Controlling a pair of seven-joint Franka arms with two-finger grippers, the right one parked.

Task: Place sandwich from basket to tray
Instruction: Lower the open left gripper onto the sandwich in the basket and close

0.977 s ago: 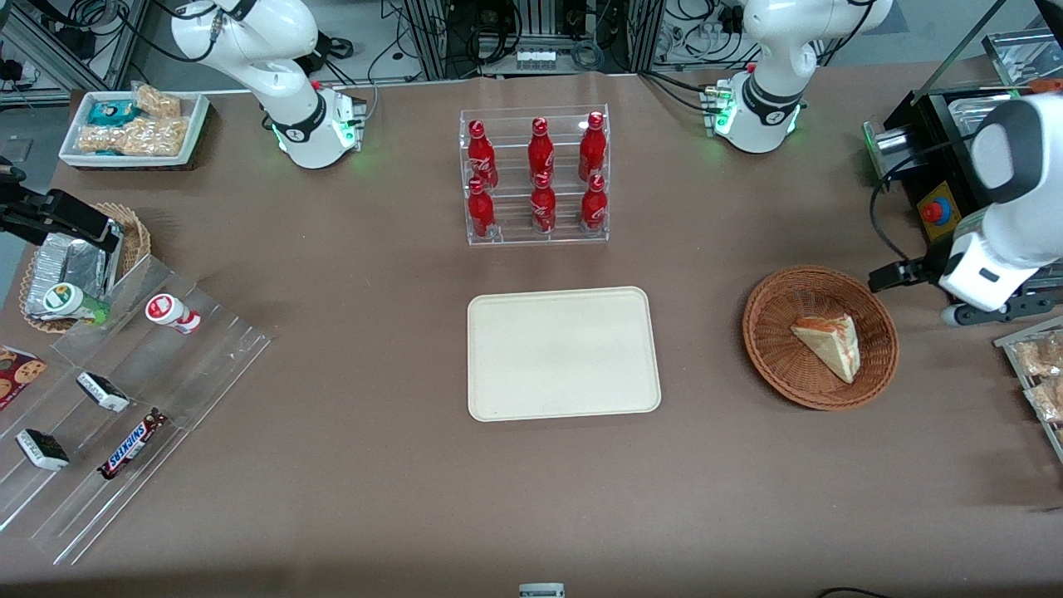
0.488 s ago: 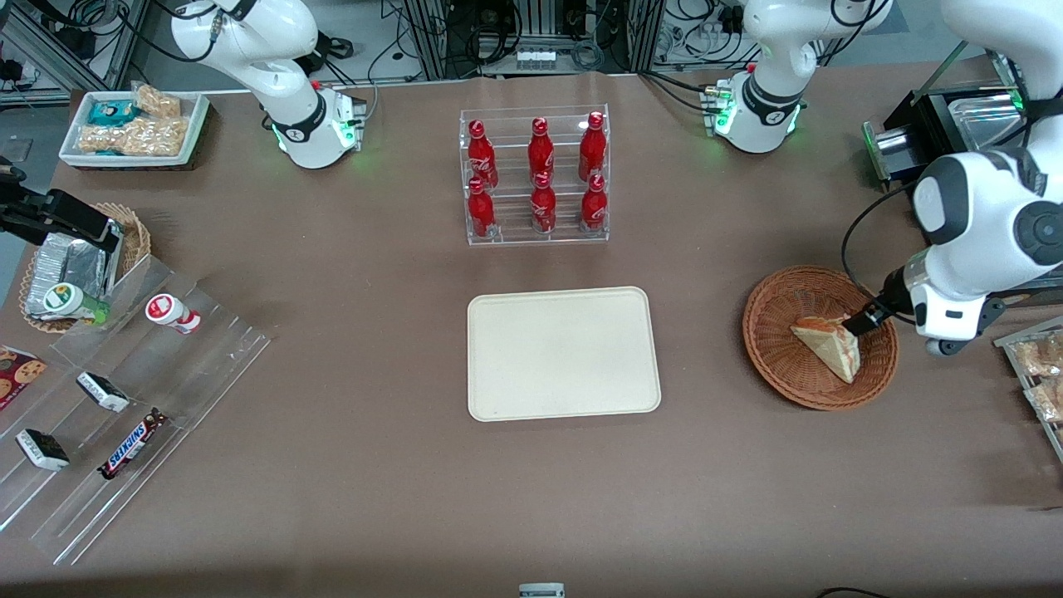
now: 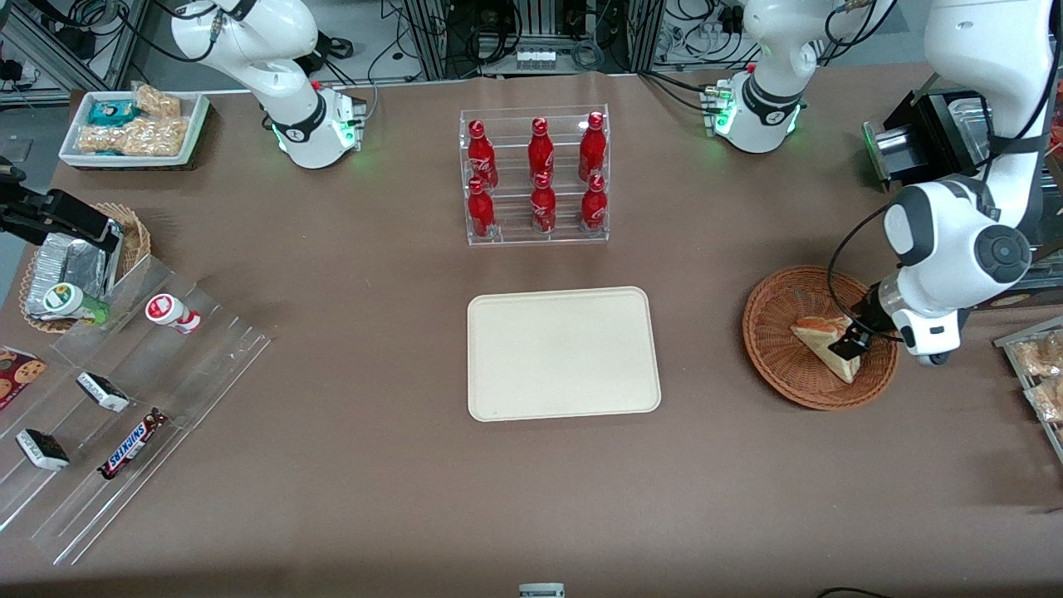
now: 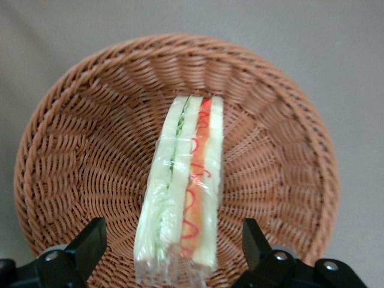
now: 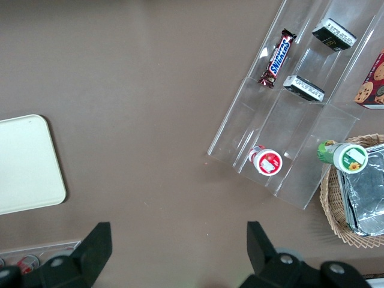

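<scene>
**Grasp pending; transfer not begun**

Brown table (image 3: 374, 482), lab racks and cabling along its edge farthest from the front camera. The sandwich (image 4: 183, 192) lies in the wicker basket (image 3: 776, 365), toward the working arm's end. The left gripper (image 3: 849, 342) is low over it; in the wrist view the fingers (image 4: 90, 240) stand wide apart, one on each side of the wedge, gripping nothing. The tray (image 3: 563, 353) at table centre holds nothing. Judgement: approach still under way; closing, lifting, carrying and setting down are all left.
</scene>
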